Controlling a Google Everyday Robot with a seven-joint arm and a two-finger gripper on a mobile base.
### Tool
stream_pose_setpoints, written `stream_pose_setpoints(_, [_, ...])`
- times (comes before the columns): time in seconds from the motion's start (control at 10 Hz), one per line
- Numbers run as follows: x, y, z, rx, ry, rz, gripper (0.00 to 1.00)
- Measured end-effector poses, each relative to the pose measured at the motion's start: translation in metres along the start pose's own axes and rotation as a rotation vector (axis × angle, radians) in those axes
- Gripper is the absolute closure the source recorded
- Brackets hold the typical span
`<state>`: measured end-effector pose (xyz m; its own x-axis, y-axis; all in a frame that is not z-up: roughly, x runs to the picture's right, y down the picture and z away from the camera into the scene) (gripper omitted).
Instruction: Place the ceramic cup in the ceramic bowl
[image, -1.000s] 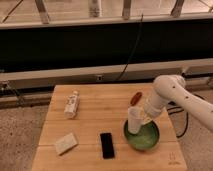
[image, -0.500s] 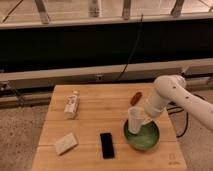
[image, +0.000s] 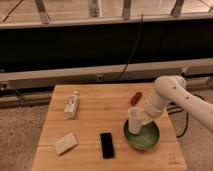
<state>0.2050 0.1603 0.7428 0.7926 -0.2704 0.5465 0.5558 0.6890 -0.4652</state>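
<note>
The white ceramic cup (image: 134, 120) is upright over the left rim of the green ceramic bowl (image: 145, 138), which stands on the right front part of the wooden table (image: 95, 120). My gripper (image: 143, 119) comes in from the right on the white arm (image: 172, 95) and is opening at the cup's right side. The cup's base looks to be at or just inside the bowl's rim; I cannot tell if it touches.
A white labelled bottle (image: 71, 104) lies at the table's left. A pale block (image: 66, 143) and a black phone (image: 106, 145) lie at the front. A small red-brown object (image: 135, 98) lies behind the bowl. A rail and cable run behind the table.
My gripper has begun to open; the cup and gripper stay over the bowl's left rim, shifted only very slightly.
</note>
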Motion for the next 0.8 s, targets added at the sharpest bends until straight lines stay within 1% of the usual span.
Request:
stream_pose_setpoints(0.1, [0.0005,0.0002,-0.0002,0.001,0.001,0.0,0.67])
stream_pose_setpoints(0.2, [0.0004,0.0003,0.0,0.001,0.001,0.0,0.71])
stream_pose_setpoints(0.3, [0.0007,0.0005,0.0002,0.002,0.002,-0.001,0.7])
stream_pose_setpoints(0.5, [0.0015,0.0009,0.0004,0.003,0.002,-0.001,0.62])
stream_pose_setpoints(0.6, [0.0018,0.0013,0.0006,0.004,0.003,-0.001,0.6])
stream_pose_setpoints(0.7, [0.002,0.0015,0.001,0.005,0.002,-0.002,0.65])
stream_pose_setpoints(0.8, [0.0024,0.0017,0.001,0.005,0.003,-0.002,0.66])
